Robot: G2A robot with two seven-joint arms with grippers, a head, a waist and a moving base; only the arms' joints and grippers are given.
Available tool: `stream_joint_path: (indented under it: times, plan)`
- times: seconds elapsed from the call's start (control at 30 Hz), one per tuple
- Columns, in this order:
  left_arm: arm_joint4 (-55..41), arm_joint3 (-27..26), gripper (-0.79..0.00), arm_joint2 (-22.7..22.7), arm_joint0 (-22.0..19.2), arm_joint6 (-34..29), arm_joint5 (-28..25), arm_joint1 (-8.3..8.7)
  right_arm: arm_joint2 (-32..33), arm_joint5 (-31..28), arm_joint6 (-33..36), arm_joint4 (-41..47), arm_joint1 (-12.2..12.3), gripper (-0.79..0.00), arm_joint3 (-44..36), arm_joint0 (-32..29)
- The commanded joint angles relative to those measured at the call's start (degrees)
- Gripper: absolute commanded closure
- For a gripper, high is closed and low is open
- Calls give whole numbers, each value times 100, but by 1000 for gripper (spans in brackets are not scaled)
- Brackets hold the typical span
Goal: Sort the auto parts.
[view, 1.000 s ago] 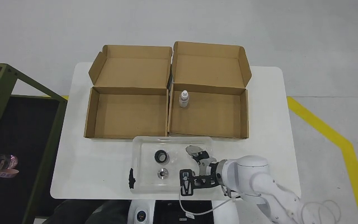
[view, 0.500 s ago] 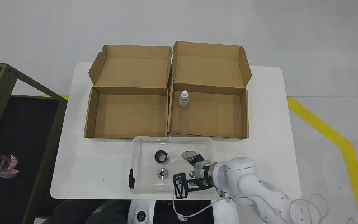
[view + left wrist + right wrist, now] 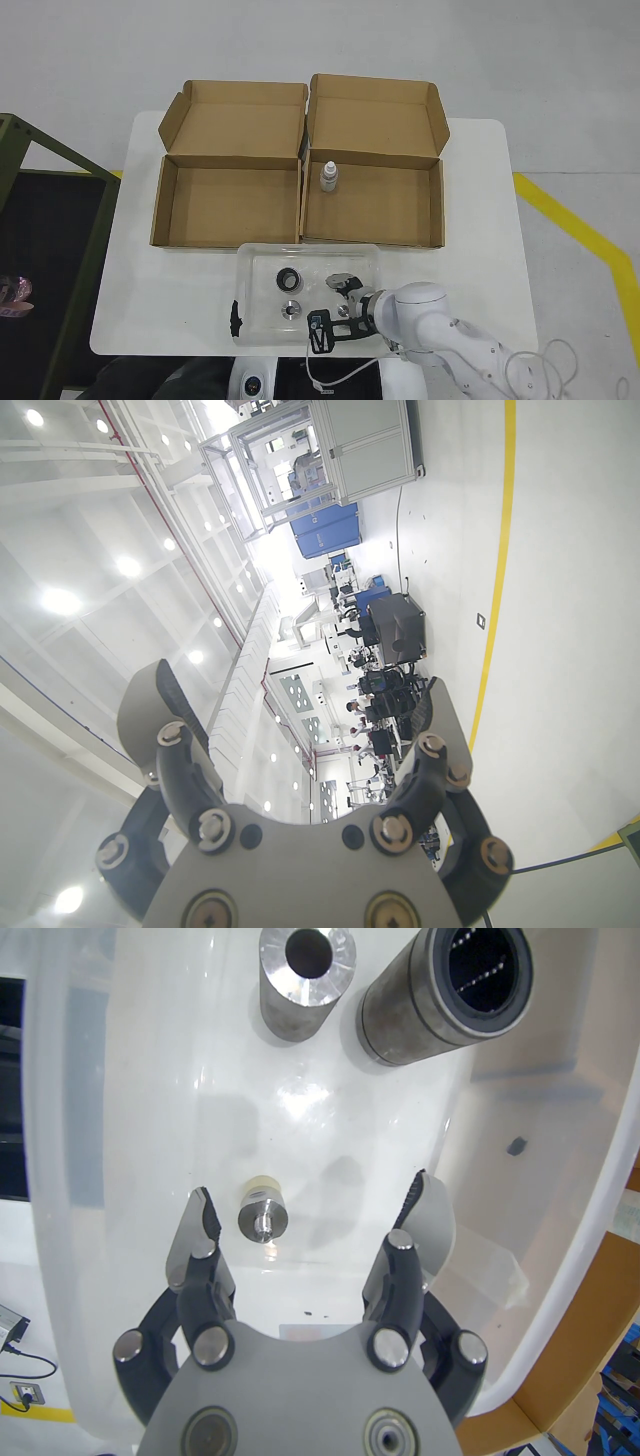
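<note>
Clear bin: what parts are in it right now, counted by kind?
Bearing: 1
Metal sleeve: 1
Small pin: 1
Total: 3

A white table (image 3: 480, 200) with rounded corners is carrying everything here, and three containers are sitting directly on its top. Two open cardboard boxes are lying side by side across the far half. The left box (image 3: 230, 205) and the right box (image 3: 390, 205) are touching along their inner walls, each with its lid flap standing open at the far side (the flaps are reaching about to the table's far edge). A clear plastic bin (image 3: 312, 248) is resting by the near edge, just in front of the seam between the boxes. Bare tabletop is showing to the left and right of all three.
</note>
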Motion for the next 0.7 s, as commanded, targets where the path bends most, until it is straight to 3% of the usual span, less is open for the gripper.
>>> stream_joint_path:
  times: [0.0,0.27,0.4,0.43,0.57,0.67]
  plan:
    - [0,0,-785,0,0,0,0,0,-50,36,36,39,16,-610,15,53]
    - [0,0,-785,0,0,0,0,0,-290,167,167,172,91,-557,106,253]
    - [0,0,-785,0,0,0,0,0,-414,254,254,213,133,-468,114,355]
    - [0,0,-785,0,0,0,0,0,-447,276,276,228,144,-416,116,378]
    - [0,0,-785,0,0,0,0,0,-597,343,343,298,184,-379,108,475]
    - [0,0,-785,0,0,0,0,0,-774,393,393,283,218,-305,135,568]
